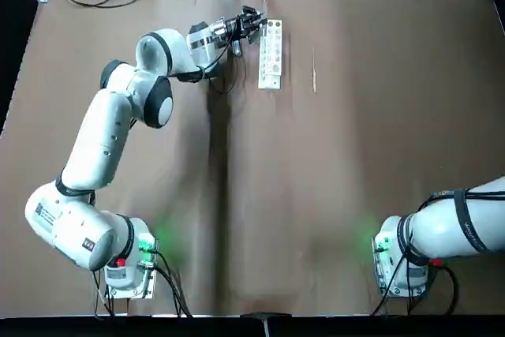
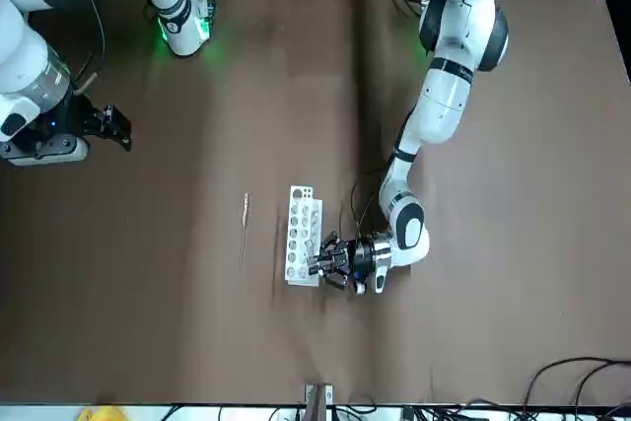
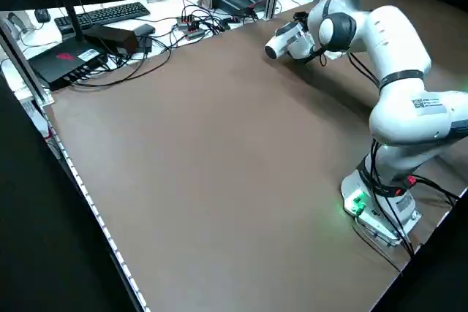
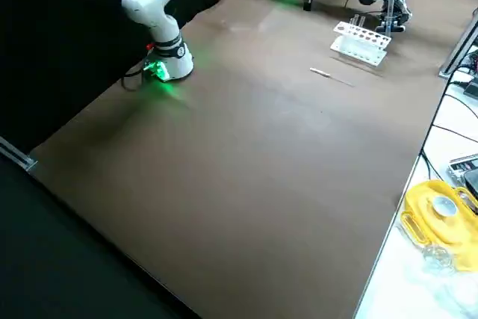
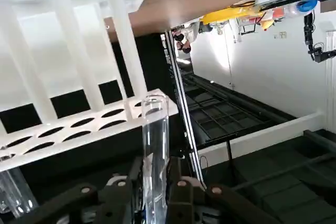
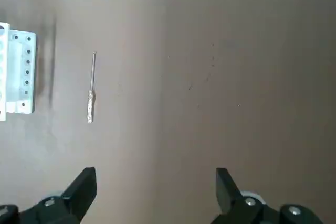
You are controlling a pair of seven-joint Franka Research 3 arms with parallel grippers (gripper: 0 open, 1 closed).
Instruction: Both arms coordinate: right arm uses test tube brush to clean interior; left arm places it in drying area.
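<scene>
The right end effector [image 6: 156, 192], fingers spread, hangs high above the bare table, off to the side of the test tube brush [image 6: 91, 93] beside the rack [image 6: 18, 72].
</scene>
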